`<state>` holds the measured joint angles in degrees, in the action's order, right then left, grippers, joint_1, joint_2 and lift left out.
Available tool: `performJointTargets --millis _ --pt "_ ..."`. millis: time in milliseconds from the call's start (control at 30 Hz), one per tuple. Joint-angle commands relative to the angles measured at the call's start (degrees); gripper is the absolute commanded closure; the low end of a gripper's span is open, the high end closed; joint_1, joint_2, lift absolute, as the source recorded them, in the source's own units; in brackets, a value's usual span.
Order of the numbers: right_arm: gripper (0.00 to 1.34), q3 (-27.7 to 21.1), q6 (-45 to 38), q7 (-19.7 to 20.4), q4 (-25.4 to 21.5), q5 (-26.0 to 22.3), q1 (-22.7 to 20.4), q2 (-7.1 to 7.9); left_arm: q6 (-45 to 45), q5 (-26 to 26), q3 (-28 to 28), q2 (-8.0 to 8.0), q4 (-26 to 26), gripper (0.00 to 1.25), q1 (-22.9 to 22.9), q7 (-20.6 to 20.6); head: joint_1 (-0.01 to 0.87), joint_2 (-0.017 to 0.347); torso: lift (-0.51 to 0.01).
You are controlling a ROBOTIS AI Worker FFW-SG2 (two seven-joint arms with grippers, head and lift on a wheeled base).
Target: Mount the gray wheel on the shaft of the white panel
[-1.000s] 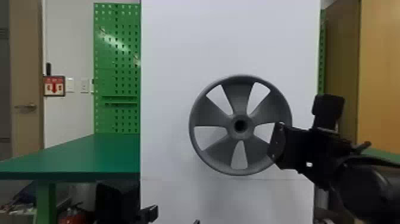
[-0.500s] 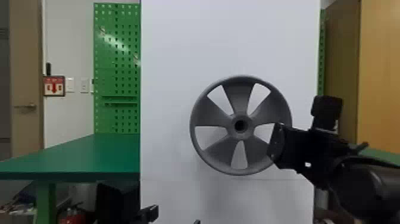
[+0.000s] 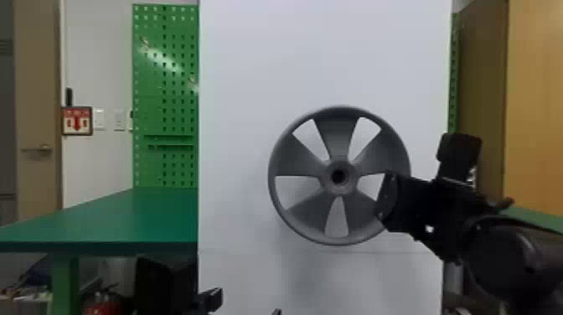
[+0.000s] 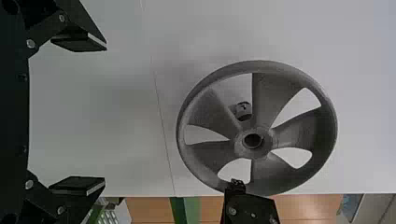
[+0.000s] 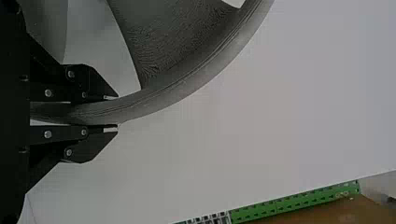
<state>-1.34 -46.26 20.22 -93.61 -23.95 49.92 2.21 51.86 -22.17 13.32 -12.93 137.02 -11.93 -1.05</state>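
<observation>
Vs. earlier frames, no clear chg: gray wheel (image 3: 299, 161) upright in front of white panel (image 3: 251, 83), same pos. R gripper (image 3: 386, 196) still pinching rim at approx. 4 o'clock. L gripper (image 3: 244, 304) still low, toward 7 o'clock from hub (image 3: 324, 178), fingers wide apart, empty. L wrist view: shaft (image 4: 243, 111) seen thru spoke gap, beside hub.

Left of centre in the head view, a green pegboard (image 3: 165, 92) stands behind a green table (image 3: 125, 218), with a red-and-white sign (image 3: 77, 121) and light switches (image 3: 119, 120) on the wall beside a door (image 3: 37, 104) with a lever handle.
</observation>
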Motion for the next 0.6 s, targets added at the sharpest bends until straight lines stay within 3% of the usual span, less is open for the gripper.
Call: performJointTargets --millis 0,567 --pt "1.21 -0.68 -0.14 0.79 0.97 -1.54 0.53 -0.11 0.0 0.02 0.04 -0.08 0.0 0.25 -0.02 0.0 0.038 0.04 -0.51" --pt "1.21 -0.42 2.76 6.06 4.22 -4.88 0.88 -1.25 0.0 0.11 0.12 -0.17 0.0 0.25 -0.02 0.0 0.038 0.04 -0.51"
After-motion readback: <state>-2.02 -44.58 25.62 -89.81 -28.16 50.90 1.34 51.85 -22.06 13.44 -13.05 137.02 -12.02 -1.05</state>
